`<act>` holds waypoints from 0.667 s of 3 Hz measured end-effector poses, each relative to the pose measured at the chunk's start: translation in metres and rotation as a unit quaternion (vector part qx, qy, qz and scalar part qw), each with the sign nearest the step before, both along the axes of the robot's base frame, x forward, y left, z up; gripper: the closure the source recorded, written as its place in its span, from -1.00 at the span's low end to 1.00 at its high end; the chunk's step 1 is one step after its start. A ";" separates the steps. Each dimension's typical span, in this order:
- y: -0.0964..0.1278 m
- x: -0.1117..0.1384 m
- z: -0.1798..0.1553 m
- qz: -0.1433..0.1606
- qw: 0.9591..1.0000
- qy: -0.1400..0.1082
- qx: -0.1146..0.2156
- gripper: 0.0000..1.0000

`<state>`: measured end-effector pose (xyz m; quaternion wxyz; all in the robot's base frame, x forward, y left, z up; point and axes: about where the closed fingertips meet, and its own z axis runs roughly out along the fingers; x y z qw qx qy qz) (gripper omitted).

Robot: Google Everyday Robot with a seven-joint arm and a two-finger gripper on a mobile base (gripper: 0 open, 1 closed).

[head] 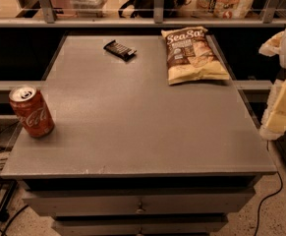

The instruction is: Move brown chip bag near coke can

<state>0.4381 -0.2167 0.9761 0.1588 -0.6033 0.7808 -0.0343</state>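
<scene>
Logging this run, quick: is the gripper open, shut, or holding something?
Gripper: open; it is at the right edge of the view, apart from the brown chip bag.

Views: one camera; no second view to overlap.
Position: high, off the drawer side of the grey table.
Facing: downward and forward, toward the far rail.
Range: moderate; whole tabletop in frame.
Gripper: gripper at the right frame edge, beside the table.
</scene>
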 end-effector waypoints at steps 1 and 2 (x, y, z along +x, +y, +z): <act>0.000 0.000 0.000 0.000 1.000 0.000 0.000 -1.00; 0.000 0.002 0.001 -0.005 1.000 -0.006 0.009 -1.00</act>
